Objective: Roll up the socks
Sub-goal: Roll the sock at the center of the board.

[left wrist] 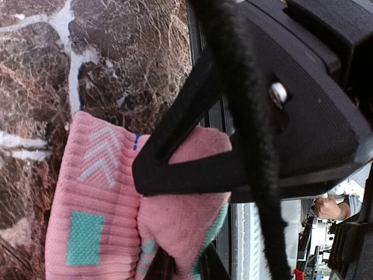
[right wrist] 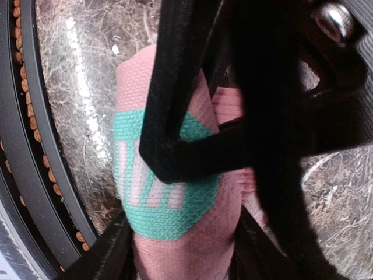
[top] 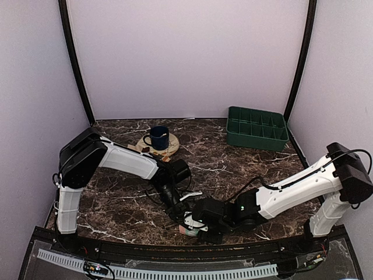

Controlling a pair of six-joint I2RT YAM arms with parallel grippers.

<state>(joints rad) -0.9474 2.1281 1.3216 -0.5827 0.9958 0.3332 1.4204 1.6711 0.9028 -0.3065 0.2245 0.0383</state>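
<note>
A pink sock (top: pixel 187 228) with mint patches lies bunched near the table's front edge, where both grippers meet over it. In the left wrist view the sock (left wrist: pixel 93 204) is folded over itself, and my left gripper (left wrist: pixel 169 224) is shut on the folded part, one black finger (left wrist: pixel 175 175) of my right gripper lying across the top. In the right wrist view the rolled sock (right wrist: pixel 169 210) fills the gap between the fingers of my right gripper (right wrist: pixel 180 256), which are closing on both its sides. From above, the left gripper (top: pixel 182 217) and right gripper (top: pixel 201 224) hide most of the sock.
A blue mug (top: pixel 157 138) stands on a round tan coaster (top: pixel 168 149) at the back left. A green compartment tray (top: pixel 257 128) sits at the back right. The black front rail (top: pixel 175 248) runs just below the sock.
</note>
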